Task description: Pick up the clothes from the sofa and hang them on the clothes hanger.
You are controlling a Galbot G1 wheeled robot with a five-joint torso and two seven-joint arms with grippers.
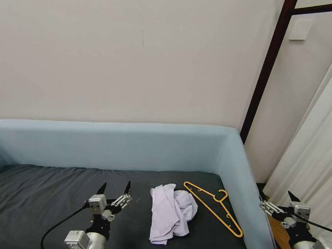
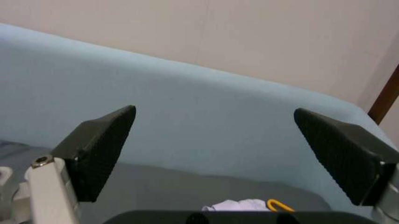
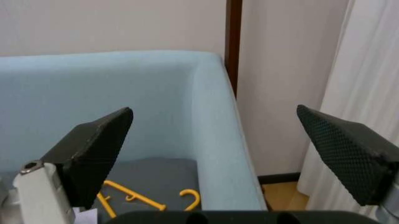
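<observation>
A crumpled pale lilac garment [image 1: 170,211] lies on the dark seat of the sofa [image 1: 46,192]. Just to its right rests a yellow clothes hanger [image 1: 213,207], hook toward the sofa's right armrest. My left gripper [image 1: 114,193] hovers open over the seat, a short way left of the garment. My right gripper [image 1: 276,200] is open beyond the right armrest, off the sofa. In the left wrist view the garment [image 2: 237,204] and a bit of the hanger [image 2: 279,204] peek up between the open fingers [image 2: 100,149]. The right wrist view shows the hanger [image 3: 134,197] on the seat.
The sofa has a light blue backrest [image 1: 119,145] and right armrest [image 1: 244,192]. A plain wall stands behind. A dark wooden post [image 1: 265,72] rises at the right, with a white curtain [image 1: 311,161] beside it and wooden floor below.
</observation>
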